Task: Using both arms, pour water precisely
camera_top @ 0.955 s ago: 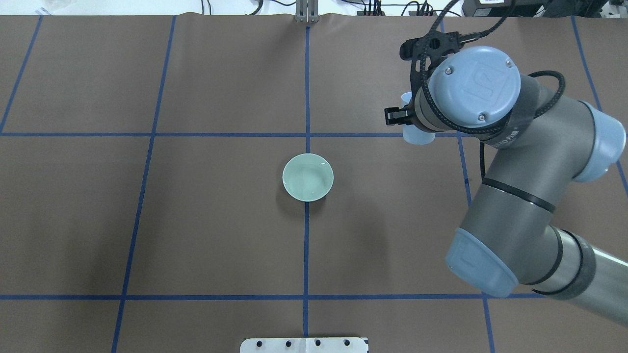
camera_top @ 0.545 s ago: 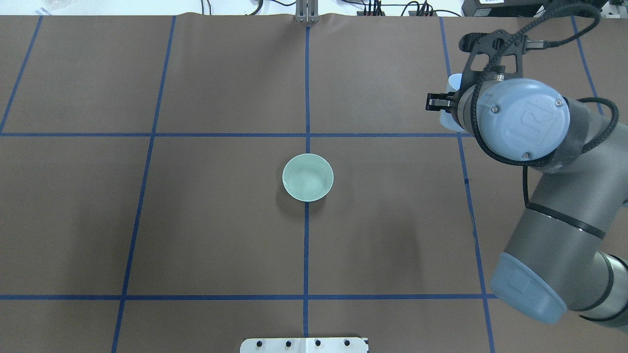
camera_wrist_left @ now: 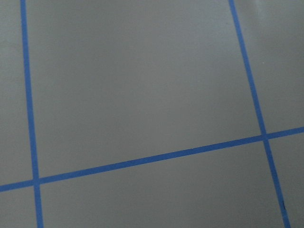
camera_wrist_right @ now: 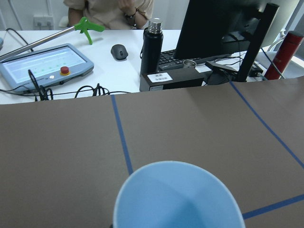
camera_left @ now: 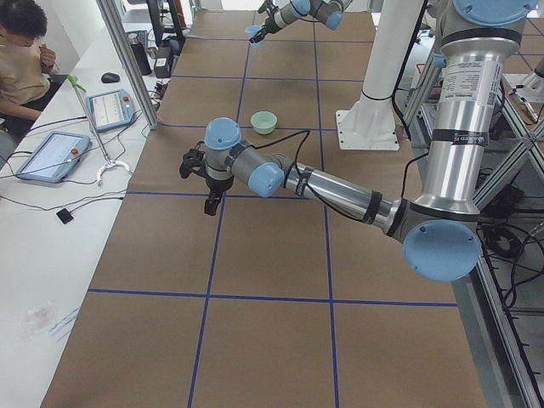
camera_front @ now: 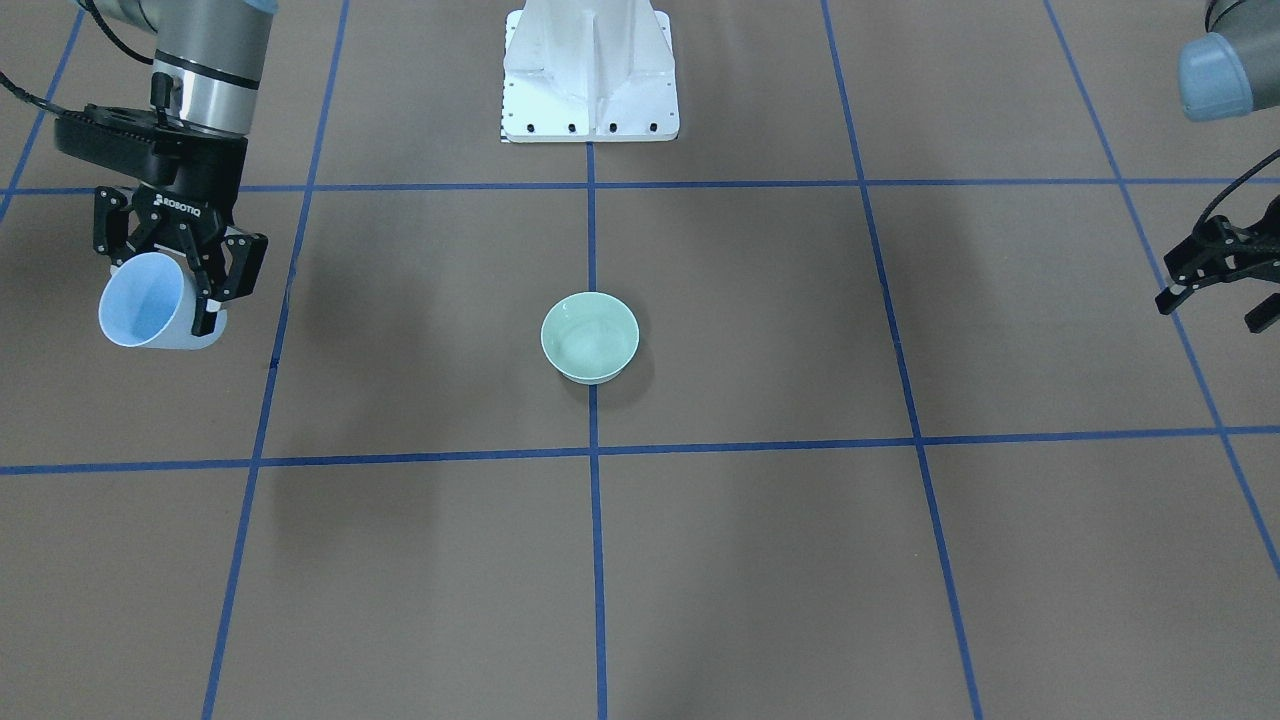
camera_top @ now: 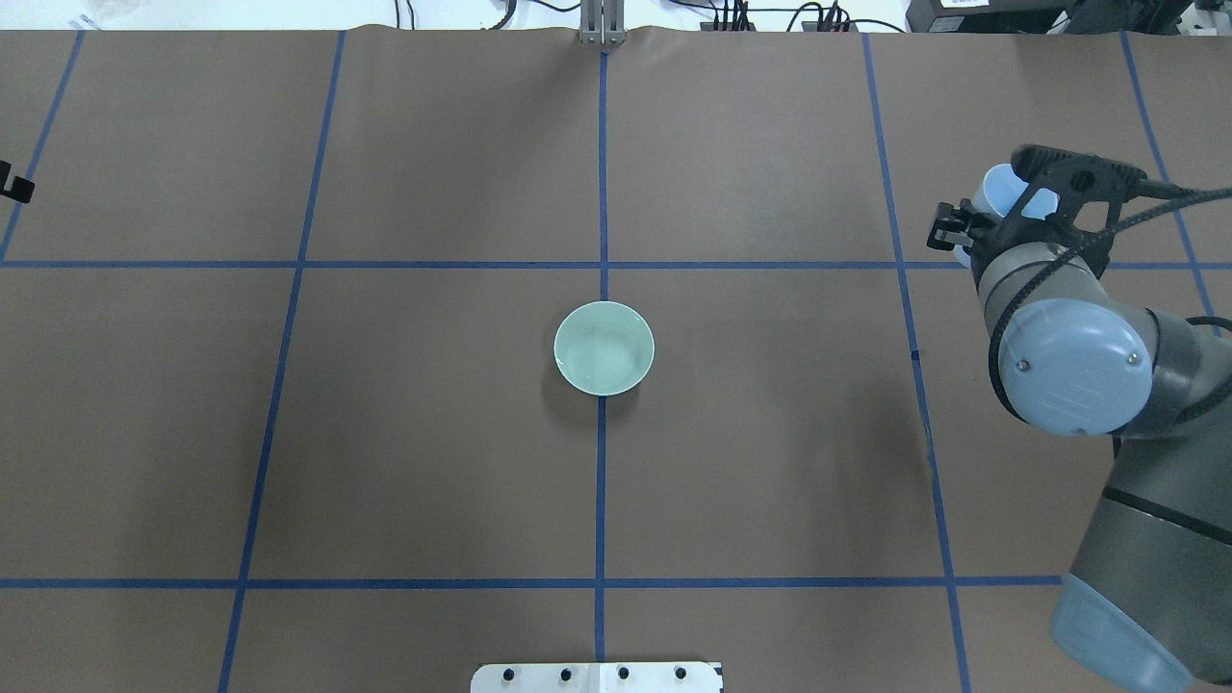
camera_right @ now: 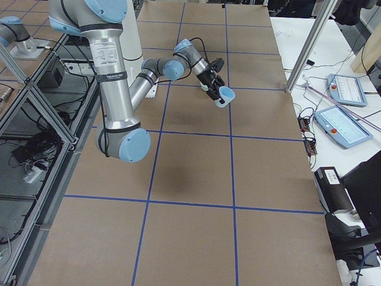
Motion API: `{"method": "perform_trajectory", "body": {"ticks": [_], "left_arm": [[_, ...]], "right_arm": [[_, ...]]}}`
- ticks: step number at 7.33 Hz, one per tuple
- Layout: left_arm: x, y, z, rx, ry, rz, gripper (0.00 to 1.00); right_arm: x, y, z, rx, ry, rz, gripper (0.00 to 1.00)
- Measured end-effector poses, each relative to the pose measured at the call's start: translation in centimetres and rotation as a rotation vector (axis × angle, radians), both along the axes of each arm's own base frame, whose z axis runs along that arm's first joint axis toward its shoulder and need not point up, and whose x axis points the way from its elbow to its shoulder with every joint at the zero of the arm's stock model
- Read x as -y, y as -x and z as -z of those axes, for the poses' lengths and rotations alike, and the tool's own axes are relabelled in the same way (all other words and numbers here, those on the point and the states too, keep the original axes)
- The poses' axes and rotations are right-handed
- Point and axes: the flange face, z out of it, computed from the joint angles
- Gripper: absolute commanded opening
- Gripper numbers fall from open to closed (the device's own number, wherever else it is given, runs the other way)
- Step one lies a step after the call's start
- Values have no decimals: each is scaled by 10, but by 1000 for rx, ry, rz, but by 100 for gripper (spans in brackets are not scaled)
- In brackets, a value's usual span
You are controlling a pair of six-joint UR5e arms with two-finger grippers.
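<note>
A pale green bowl (camera_front: pixel 590 338) stands at the table's middle, also in the overhead view (camera_top: pixel 603 348). Water shows in it only as faint sheen. My right gripper (camera_front: pixel 165 290) is shut on a light-blue cup (camera_front: pixel 140 305), held tilted above the table well to the bowl's right in the overhead view (camera_top: pixel 1001 192). The cup's inside (camera_wrist_right: pixel 178 197) shows no water. My left gripper (camera_front: pixel 1215 308) is open and empty, far on the bowl's other side; only its tip shows in the overhead view (camera_top: pixel 14 183).
The white pedestal base (camera_front: pixel 590 70) stands at the robot's side of the table. Blue tape lines grid the brown cover. Beyond the far edge is a white desk with a tablet (camera_wrist_right: pixel 45 64), a black bottle (camera_wrist_right: pixel 153 45) and an operator (camera_left: pixel 21 59).
My right arm has swung the cup away from the bowl, to the right in the overhead view. The left gripper's tip has come into view at the left edge. The bowl has not moved.
</note>
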Motion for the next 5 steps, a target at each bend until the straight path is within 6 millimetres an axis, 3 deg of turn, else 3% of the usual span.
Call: {"method": "perform_trajectory", "body": {"ticks": [2,4,5], "left_arm": [[-5,-29,14,-48,-62,-18,100],[-13,-101,41,-108,-81,-97,100],[-14,-126,57,-135,-62,-109,100]], "right_arm": [[-9,3,-72,-7,-46,-39,0],[-20,9,-139,-19,-92,-43,0],[-26,13,-161,-36,-114,-41,0]]}}
